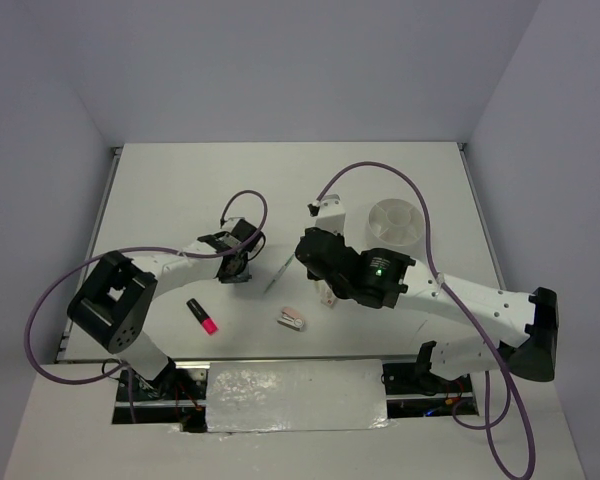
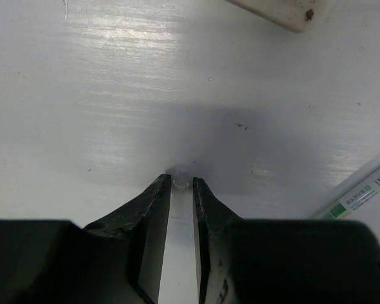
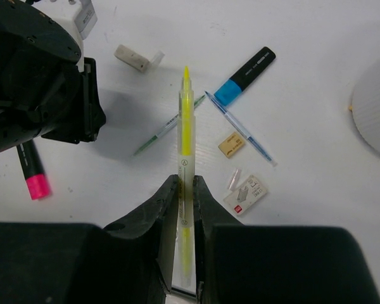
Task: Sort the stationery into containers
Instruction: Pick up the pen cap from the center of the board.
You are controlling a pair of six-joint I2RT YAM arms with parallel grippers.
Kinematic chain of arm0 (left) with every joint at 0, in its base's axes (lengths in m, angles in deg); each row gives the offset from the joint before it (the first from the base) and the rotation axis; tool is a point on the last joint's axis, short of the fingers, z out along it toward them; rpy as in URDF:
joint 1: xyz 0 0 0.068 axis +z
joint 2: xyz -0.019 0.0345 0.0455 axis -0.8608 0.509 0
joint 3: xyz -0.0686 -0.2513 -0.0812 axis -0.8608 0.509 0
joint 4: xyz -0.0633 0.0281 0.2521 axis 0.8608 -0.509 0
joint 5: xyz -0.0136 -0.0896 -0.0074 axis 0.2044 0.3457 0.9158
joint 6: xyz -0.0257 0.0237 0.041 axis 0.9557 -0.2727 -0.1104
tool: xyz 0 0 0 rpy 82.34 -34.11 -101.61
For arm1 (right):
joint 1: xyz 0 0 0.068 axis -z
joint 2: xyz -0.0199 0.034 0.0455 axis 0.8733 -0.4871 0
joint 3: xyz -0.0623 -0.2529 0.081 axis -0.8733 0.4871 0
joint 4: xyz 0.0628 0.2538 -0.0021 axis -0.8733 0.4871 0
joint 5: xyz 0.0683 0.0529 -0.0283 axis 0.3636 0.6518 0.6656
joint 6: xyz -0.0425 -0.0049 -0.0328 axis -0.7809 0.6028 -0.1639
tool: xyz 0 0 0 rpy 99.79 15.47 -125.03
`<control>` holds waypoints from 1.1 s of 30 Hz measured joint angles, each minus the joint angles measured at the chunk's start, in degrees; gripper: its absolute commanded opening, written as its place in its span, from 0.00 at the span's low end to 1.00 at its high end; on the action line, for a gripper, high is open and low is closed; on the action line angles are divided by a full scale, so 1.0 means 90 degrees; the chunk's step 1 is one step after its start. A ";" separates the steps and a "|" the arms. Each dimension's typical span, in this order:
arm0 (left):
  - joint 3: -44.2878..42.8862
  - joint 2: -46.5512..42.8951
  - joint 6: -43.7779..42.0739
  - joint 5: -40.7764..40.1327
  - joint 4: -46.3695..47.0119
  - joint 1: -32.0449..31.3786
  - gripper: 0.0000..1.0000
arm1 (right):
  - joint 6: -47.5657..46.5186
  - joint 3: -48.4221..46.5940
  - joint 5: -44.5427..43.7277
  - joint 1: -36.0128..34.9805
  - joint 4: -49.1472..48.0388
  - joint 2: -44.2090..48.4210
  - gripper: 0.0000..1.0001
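Note:
My right gripper (image 3: 185,180) is shut on a pale yellow pen (image 3: 186,126) and holds it above the table. Below it lie a blue-ended black marker (image 3: 247,75), a greenish pen (image 3: 166,128), a thin blue pen (image 3: 240,130), a tan eraser (image 3: 231,144), a small packet (image 3: 246,192) and a pink-ended black highlighter (image 3: 30,171). The round white tub (image 1: 395,222) stands at the back right. My left gripper (image 2: 182,183) is down at the table (image 2: 82,95), its jaws nearly together around a tiny clear piece (image 2: 182,182). It also shows in the top view (image 1: 236,268).
A whitish eraser (image 3: 138,58) lies near the left arm (image 3: 38,76). The tub's rim (image 3: 373,107) shows at the right edge of the right wrist view. A pen (image 2: 361,193) lies to the right of the left gripper. The highlighter (image 1: 203,316) and packet (image 1: 291,319) lie near the front.

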 measured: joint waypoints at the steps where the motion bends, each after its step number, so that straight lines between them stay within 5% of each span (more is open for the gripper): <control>1: 0.0000 0.0002 0.0000 -0.0002 0.0024 0.0000 0.34 | 0.0000 0.0000 -0.0002 0.0000 -0.0002 0.0000 0.00; 12: 0.0005 0.0085 0.0000 -0.0007 0.0325 0.0000 0.34 | 0.0005 0.0000 -0.0017 0.0000 -0.0022 0.0000 0.00; 19: 0.0012 0.0121 -0.0007 0.0002 0.0503 -0.0002 0.00 | 0.0007 0.0007 -0.0063 0.0000 -0.0024 0.0046 0.00; 33: 0.0209 -0.0126 0.0024 0.0158 0.0576 0.0002 0.00 | 0.0027 0.0211 -0.0100 0.0073 -0.0102 0.0146 0.00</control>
